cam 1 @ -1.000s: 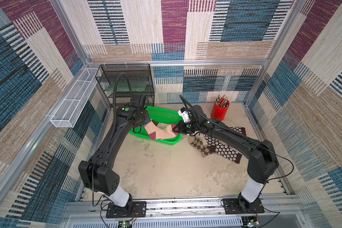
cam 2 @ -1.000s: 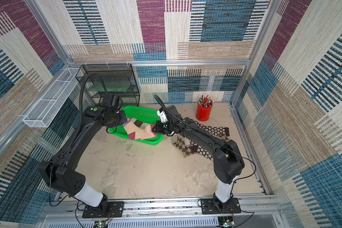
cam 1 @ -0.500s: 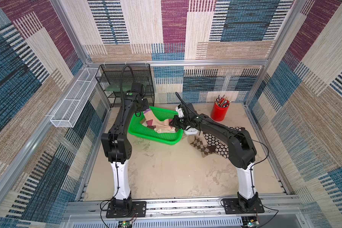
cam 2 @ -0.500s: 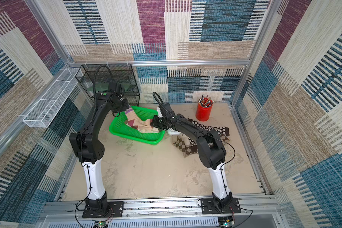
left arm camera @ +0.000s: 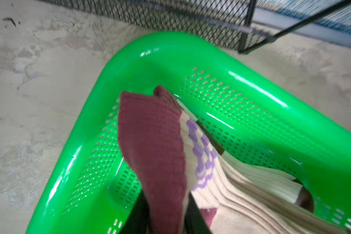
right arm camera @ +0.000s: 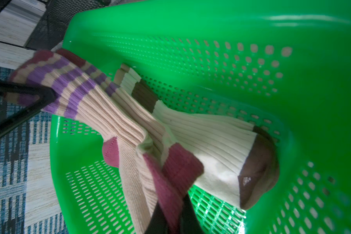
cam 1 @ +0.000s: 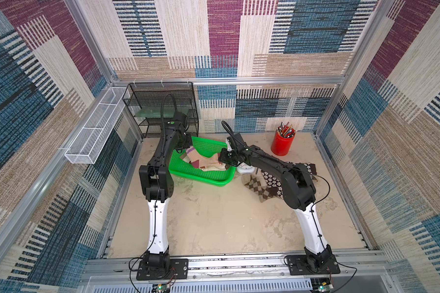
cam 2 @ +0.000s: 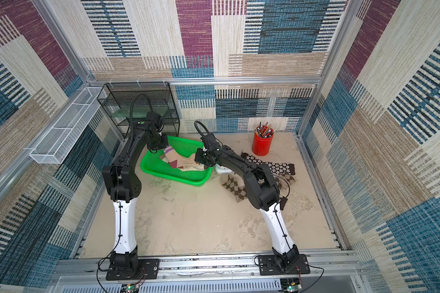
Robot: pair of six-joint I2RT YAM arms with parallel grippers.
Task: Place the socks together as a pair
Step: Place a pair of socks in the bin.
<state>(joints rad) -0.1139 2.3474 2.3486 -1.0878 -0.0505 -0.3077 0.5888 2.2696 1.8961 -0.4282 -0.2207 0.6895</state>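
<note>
Right gripper point(right arm camera: 172, 204) clenched on toe of tan sock point(right arm camera: 118, 117), left gripper point(left arm camera: 166, 214) straddles cuff, clamp unclear; sock since carried rearward inside green basket point(right arm camera: 211, 20)

Your count: 4 sock designs.
You have 2 tan socks point(right arm camera: 109, 113) and at least 1 cream sock point(right arm camera: 207, 133) in 1 green basket point(cam 1: 203, 178); argyle socks point(cam 1: 252, 182) and flowered socks point(cam 2: 254, 159) overlap, number unclear; 1 red cup point(cam 1: 280, 148), 1 black rack point(cam 1: 160, 101), 1 wire tray point(cam 1: 94, 134), 1 white object point(cam 1: 244, 169).
</note>
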